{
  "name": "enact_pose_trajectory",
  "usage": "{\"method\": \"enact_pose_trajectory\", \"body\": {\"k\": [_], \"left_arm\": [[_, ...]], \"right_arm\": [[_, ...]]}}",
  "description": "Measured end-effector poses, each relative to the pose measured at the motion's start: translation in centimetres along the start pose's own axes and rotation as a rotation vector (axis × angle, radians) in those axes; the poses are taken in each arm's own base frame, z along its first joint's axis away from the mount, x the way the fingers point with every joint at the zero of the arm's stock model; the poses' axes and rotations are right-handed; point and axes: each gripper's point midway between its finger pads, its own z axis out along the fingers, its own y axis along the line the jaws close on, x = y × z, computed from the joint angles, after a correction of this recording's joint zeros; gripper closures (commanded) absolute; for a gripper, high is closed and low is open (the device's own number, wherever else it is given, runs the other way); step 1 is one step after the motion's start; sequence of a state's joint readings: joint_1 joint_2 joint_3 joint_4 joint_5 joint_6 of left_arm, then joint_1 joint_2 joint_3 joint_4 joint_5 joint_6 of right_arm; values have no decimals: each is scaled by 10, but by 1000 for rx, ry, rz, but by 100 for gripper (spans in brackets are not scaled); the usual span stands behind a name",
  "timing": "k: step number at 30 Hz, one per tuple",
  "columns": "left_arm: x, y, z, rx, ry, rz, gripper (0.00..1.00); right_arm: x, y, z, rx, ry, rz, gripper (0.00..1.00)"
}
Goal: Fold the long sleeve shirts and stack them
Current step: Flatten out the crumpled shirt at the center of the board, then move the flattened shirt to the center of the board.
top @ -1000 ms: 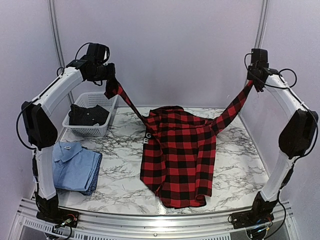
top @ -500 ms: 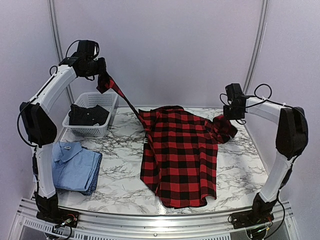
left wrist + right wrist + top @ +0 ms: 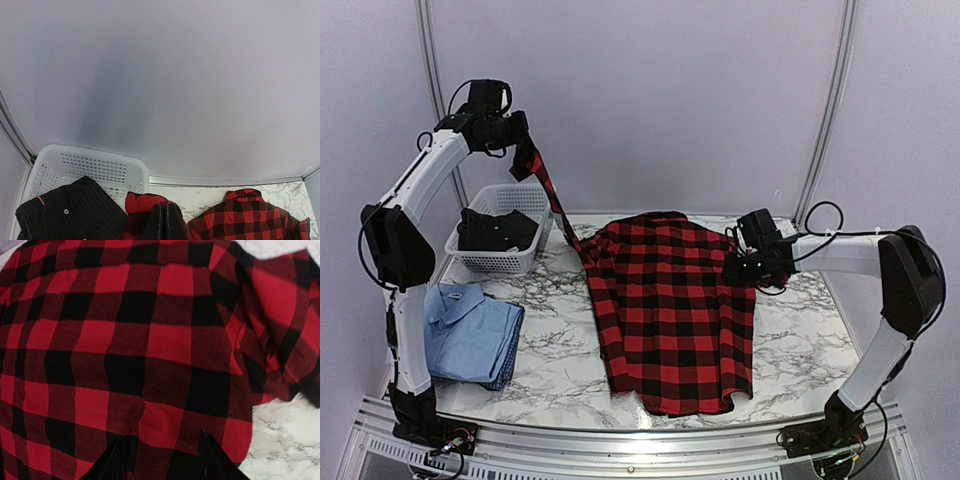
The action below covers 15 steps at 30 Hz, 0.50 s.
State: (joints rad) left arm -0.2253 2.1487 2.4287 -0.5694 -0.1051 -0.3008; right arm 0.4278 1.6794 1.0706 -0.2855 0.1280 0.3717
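On the table [image 3: 800,340], one sleeve [image 3: 280,325] has been dropped at the flannel's side by the parted, empty right gripper [image 3: 740,266]; the other is clamped above by the left gripper [image 3: 520,142]; folding begun.

The top camera looked down from above and behind both arm bases over the white marbled worktop [image 3: 550,340]. The left wrist camera faced the back wall [image 3: 160,75]. The right wrist camera sat close over the red-and-black checked flannel shirt [image 3: 150,340], which all three views shared.

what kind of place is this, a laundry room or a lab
Probably a robot lab cell: plain walls box in a marble-print table, a left arm and right arm are bolted at its near edge, working a flannel shirt.
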Motion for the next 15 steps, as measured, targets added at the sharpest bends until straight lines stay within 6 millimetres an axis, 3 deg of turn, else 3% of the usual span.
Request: {"method": "enact_pose_trajectory", "body": {"k": [5,10,15], "left_arm": [[11,-6,8,46,35,-7,100],[32,-26,13,132,93,-8,100],[96,-71,21,187,220,38,100]], "right_arm": [[44,-10,23,-32,81,102,55],[54,-26,32,-58,67,218,52],[47,-43,37,-114,14,334,48]]}}
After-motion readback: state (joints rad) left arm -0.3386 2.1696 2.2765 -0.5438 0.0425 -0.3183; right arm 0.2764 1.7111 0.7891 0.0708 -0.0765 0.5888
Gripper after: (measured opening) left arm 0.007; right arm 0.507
